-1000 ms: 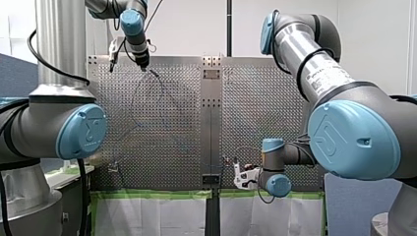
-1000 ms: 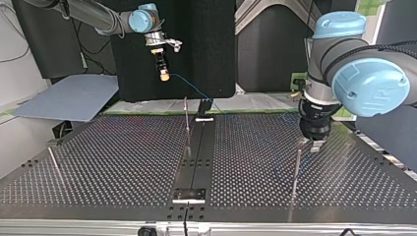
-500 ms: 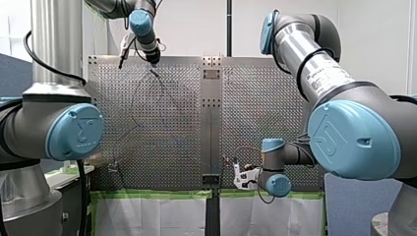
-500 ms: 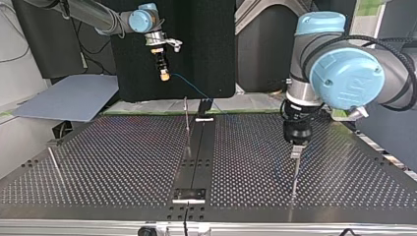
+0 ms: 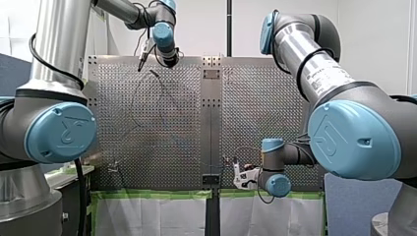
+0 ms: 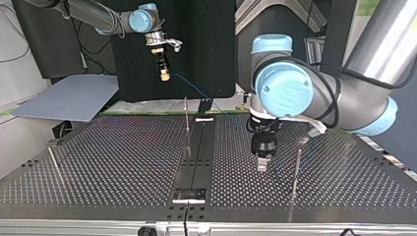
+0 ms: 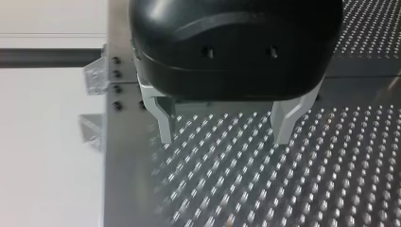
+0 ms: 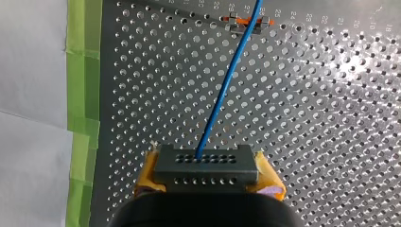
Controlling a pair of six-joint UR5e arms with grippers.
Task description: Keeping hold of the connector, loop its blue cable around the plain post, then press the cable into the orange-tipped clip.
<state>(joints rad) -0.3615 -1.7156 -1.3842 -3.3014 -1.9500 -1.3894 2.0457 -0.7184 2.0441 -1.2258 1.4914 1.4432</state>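
Note:
My right gripper is shut with its yellow pads on a dark grey connector. Out of the connector a blue cable runs straight ahead and crosses the orange-tipped clip. In the top view this gripper hangs high above the table's far edge, and the cable slopes down towards the centre strip. My left gripper is open, with nothing between its metal fingers. It hovers low over the plate, beside a thin post.
Two more thin posts stand on the perforated table, one by the centre strip and one at the top view's left. Green tape lines the plate's edge beside my right gripper. A grey board lies beyond the table.
My left arm has swung towards the table's middle, leftward in the top view and rightward in the front view, staying open. My right arm and the connector have not moved.

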